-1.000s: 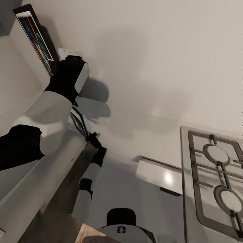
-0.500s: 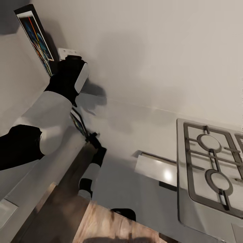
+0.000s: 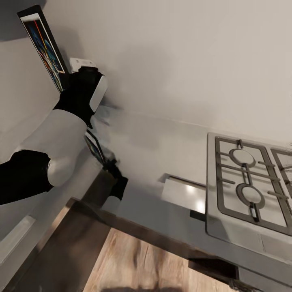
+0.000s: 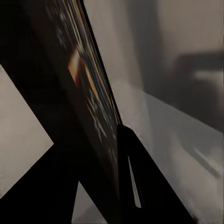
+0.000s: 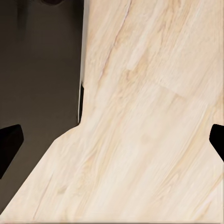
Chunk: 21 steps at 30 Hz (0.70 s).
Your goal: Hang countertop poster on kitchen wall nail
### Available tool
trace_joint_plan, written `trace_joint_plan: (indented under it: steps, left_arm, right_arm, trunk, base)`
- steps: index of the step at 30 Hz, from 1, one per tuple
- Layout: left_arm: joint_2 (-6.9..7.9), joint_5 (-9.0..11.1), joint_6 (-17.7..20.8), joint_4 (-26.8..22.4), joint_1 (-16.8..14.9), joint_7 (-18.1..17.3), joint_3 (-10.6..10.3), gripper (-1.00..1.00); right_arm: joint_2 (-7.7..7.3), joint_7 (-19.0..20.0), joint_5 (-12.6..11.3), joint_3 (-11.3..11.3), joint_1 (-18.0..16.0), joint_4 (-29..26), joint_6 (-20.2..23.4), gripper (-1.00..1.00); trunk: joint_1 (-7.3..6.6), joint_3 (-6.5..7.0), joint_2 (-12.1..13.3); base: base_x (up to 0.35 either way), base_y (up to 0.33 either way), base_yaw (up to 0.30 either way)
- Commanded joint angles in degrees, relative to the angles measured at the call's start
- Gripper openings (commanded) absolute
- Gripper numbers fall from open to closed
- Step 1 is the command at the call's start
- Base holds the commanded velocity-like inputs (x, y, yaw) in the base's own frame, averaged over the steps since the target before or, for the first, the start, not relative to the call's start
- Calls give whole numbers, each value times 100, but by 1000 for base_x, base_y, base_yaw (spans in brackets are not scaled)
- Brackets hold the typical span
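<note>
Poster unmoved in left jaws

Left arm raised toward eleven o'clock in the head view, white forearm, black wrist, left gripper clamped on a thin framed sheet, right gripper pointing down, its fingertips spread wide, nothing between.

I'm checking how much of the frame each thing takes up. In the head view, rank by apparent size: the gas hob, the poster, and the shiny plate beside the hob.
1. gas hob
2. poster, seen edge-on and partly hidden by the left arm, so unsure against the plate
3. shiny plate
</note>
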Motion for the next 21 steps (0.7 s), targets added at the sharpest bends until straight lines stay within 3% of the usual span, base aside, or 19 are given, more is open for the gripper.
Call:
trace_joint_plan:
  steps: [1,21]
  left_arm:
    - [5,44,36,-4,-4,50,-34,-100]
    - [5,44,43,-11,-4,47,-34,-100]
  right_arm:
    - [-15,-59,42,38,3,-12,18,100]
    - [-51,-63,39,38,3,-9,15,100]
  trunk:
    - [-3,-3,-3]
    - [-3,-3,-3]
  base:
    - [-328,0,0]
    - [-289,0,0]
